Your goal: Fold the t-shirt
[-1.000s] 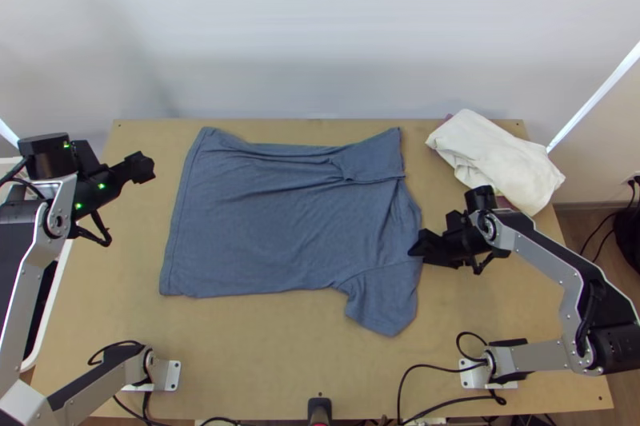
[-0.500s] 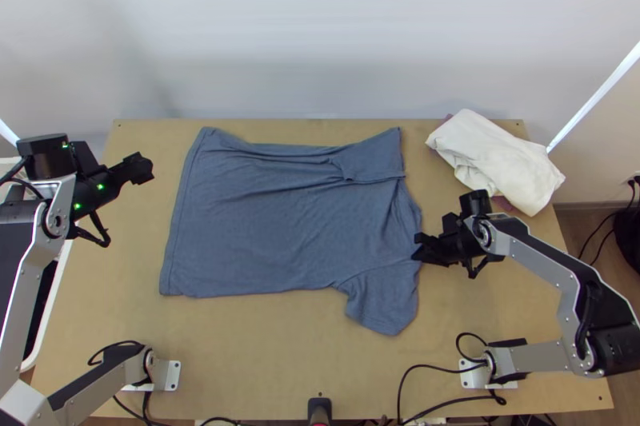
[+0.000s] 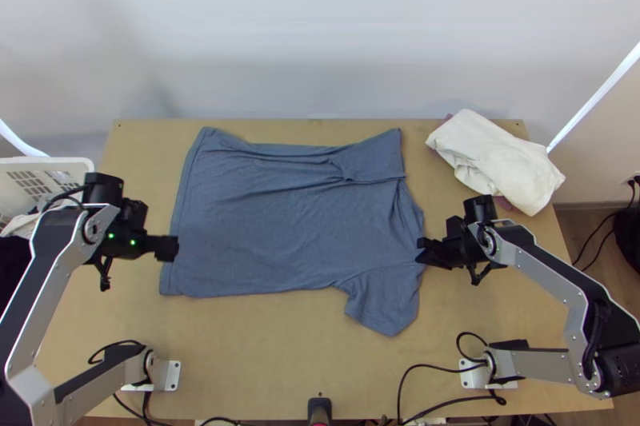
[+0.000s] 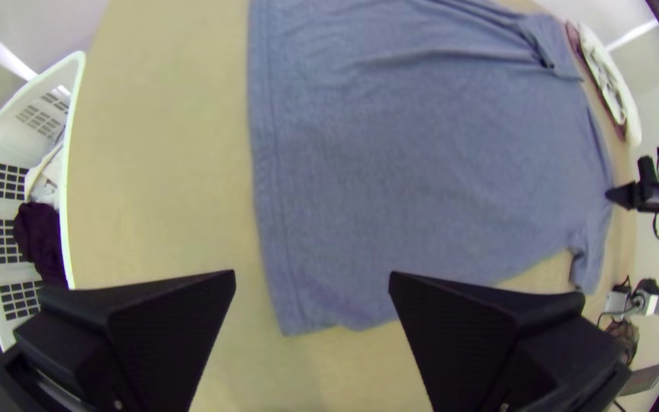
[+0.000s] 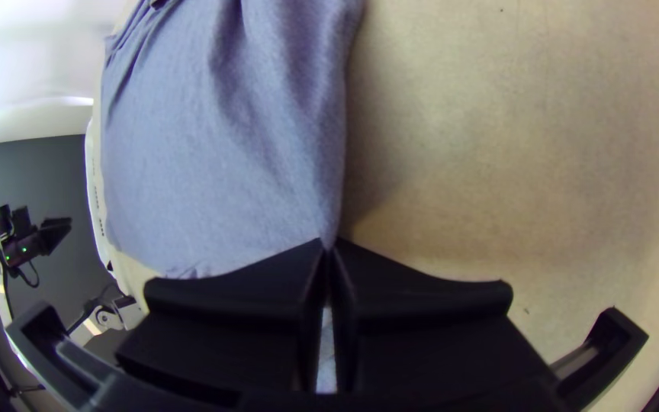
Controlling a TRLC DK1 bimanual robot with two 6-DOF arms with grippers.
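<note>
So my left gripper [image 4: 312,276] just swung in from off to the side and now hovers by the hem [image 4: 265,175] of the blue-grey t-shirt [image 3: 280,218], fingers wide apart, nothing in them. Meanwhile my right gripper [image 5: 329,243] has barely budged, its fingers pinched on the shirt's shoulder edge, just above the near sleeve [image 3: 384,306]. Shirt's mostly spread on the wooden table [image 3: 264,354], far sleeve seemingly tucked in. My read: I'm lining up to grab the hem's near corner, then fold this side over.
</note>
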